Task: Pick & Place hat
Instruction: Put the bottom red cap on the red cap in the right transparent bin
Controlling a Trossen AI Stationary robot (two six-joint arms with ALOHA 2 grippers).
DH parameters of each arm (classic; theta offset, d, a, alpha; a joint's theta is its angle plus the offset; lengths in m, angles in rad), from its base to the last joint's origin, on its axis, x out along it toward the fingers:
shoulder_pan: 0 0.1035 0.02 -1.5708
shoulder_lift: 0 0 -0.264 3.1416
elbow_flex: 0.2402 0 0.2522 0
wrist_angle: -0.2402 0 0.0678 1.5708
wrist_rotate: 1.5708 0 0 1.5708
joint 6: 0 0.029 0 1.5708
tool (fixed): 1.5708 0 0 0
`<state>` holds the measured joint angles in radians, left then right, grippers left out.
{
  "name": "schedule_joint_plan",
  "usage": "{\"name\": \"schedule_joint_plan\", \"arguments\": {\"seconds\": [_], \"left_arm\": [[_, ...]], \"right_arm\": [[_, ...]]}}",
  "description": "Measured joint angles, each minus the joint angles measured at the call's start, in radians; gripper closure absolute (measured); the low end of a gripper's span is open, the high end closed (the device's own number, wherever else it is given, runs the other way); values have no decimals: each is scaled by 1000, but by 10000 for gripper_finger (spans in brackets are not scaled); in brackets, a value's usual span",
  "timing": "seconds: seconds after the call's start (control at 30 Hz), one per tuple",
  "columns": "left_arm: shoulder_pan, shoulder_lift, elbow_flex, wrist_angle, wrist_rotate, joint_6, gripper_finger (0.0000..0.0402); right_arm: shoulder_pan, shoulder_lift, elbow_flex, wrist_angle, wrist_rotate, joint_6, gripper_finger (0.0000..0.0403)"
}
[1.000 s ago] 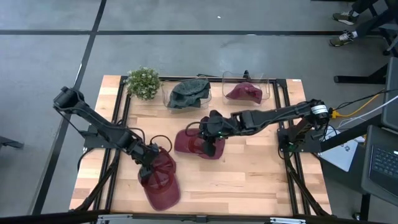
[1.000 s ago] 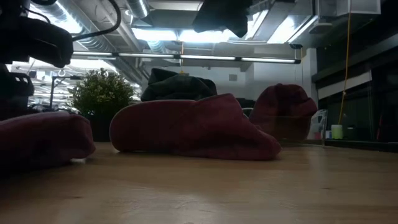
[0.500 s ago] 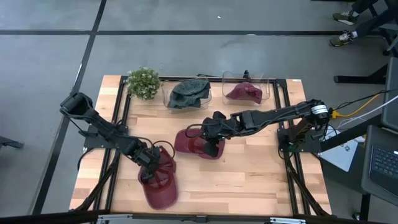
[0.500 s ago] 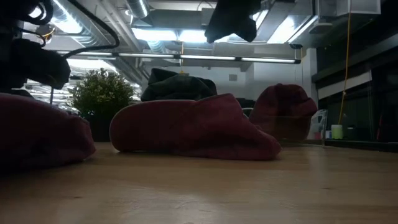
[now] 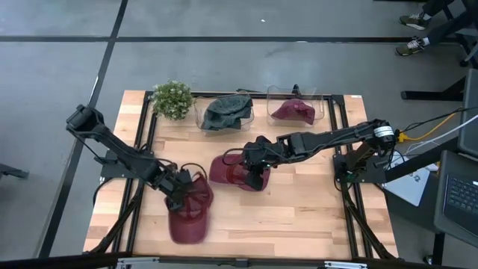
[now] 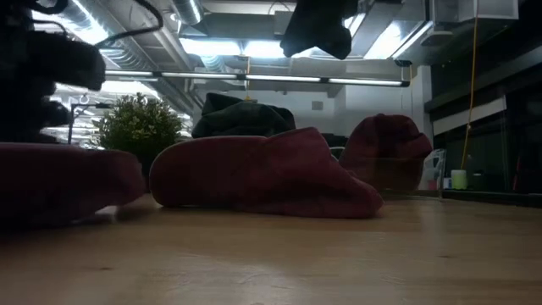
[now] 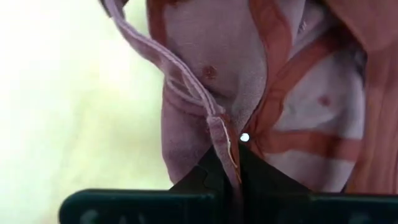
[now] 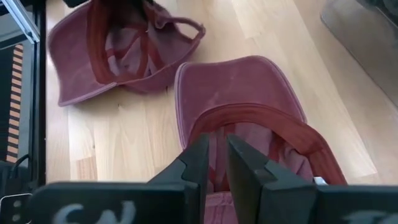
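While the high view blurs it, the left gripper (image 5: pixel 181 196) pinches a maroon cap (image 5: pixel 188 213) at lower left. Only its wrist view shows the strap (image 7: pixel 214 124) clamped. At centre, the right gripper (image 5: pixel 252 166) pinches a 2nd cap's (image 5: pixel 228 170) rim.

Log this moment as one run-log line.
left end effector: shut on maroon cap strap | right end effector: shut on second maroon cap | bins: two hats placed
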<state>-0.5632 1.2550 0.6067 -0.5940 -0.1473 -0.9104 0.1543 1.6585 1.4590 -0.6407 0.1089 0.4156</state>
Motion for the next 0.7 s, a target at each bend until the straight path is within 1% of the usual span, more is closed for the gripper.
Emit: {"name": "schedule_joint_plan", "arguments": {"seconds": [0.1, 0.2, 0.3, 0.53, 0.7], "left_arm": [[0, -46, 22, -75, -84, 4, 396], [0, -85, 78, -181, -199, 77, 397], [0, -114, 143, -245, -322, 221, 397], [0, -166, 293, -248, -614, 572, 397], [0, -197, 400, -249, -819, 821, 397]], "right_arm": [[0, 0, 0, 0, -1, 1, 350], [0, 0, 0, 11, 0, 2, 350], [-3, 0, 0, 45, -1, 3, 350], [-44, 0, 0, 131, -10, 23, 348], [-91, -3, 0, 196, -81, 41, 321]]}}
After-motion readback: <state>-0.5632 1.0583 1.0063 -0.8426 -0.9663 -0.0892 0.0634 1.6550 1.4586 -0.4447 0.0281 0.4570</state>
